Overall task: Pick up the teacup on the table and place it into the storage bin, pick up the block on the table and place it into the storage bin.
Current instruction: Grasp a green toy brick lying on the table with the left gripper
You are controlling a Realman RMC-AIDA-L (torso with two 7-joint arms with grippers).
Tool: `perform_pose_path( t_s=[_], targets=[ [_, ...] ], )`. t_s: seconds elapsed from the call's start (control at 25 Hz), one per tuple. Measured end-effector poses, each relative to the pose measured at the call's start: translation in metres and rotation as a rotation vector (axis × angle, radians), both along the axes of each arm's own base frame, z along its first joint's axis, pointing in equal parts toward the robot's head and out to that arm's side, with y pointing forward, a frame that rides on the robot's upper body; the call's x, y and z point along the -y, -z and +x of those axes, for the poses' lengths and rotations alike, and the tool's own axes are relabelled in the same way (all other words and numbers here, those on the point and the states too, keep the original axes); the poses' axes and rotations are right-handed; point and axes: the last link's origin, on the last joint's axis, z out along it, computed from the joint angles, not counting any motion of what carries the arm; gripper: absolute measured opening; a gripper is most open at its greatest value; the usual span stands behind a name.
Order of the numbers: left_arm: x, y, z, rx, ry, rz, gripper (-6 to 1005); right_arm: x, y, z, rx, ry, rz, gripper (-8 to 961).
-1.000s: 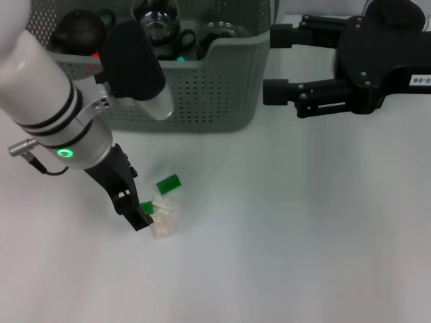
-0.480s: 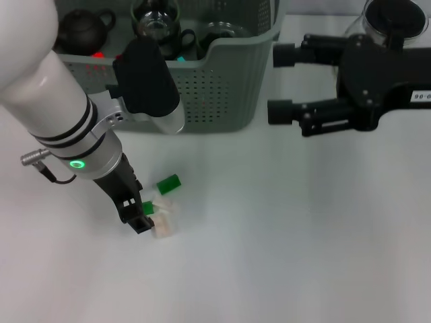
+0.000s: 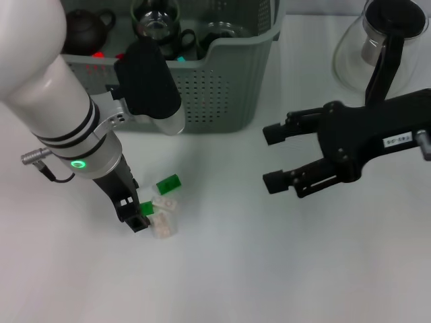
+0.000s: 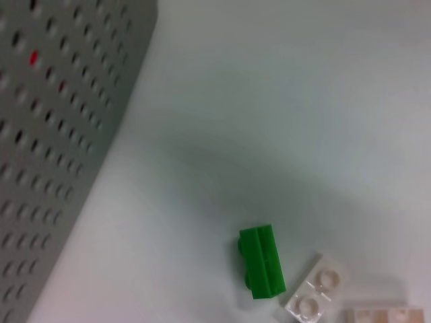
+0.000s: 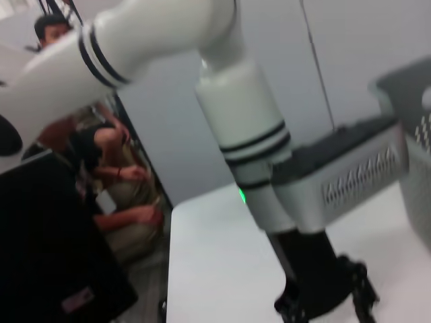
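The grey-green storage bin [image 3: 222,74] stands at the back, and its wall shows in the left wrist view [image 4: 47,134]. It holds a dark teapot [image 3: 84,27] and glass cups [image 3: 155,17]; no teacup shows on the table. Several small blocks lie in front of the bin: a green block [image 3: 168,184] [image 4: 262,261], a white block [image 3: 163,204] [image 4: 315,295], a pale block [image 3: 163,226] and a small green block [image 3: 146,208]. My left gripper [image 3: 133,214] is down at the table, right against the small green block. My right gripper [image 3: 271,157] is open and empty over the table's middle right.
A glass pitcher [image 3: 377,44] with a dark handle stands at the back right. The right wrist view shows my left arm [image 5: 242,114] and people beyond the table's edge.
My right arm has swung from beside the bin toward the table's middle, uncovering the glass pitcher. My left gripper has stayed at the blocks.
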Motion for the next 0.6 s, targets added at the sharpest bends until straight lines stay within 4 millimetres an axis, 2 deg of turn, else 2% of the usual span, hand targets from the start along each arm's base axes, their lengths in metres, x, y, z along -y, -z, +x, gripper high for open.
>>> perform_pose_path(
  t_s=[0.4,0.6],
  targets=[
    [0.001,0.001,-0.001,-0.007,0.001,-0.002,715,-0.002,0.007,0.0,0.035,0.0,-0.007,946],
    [0.002,0.002,-0.001,-0.003,-0.001,-0.005,665,-0.004,0.015,0.004,0.101,0.019,-0.003,946]
  ],
)
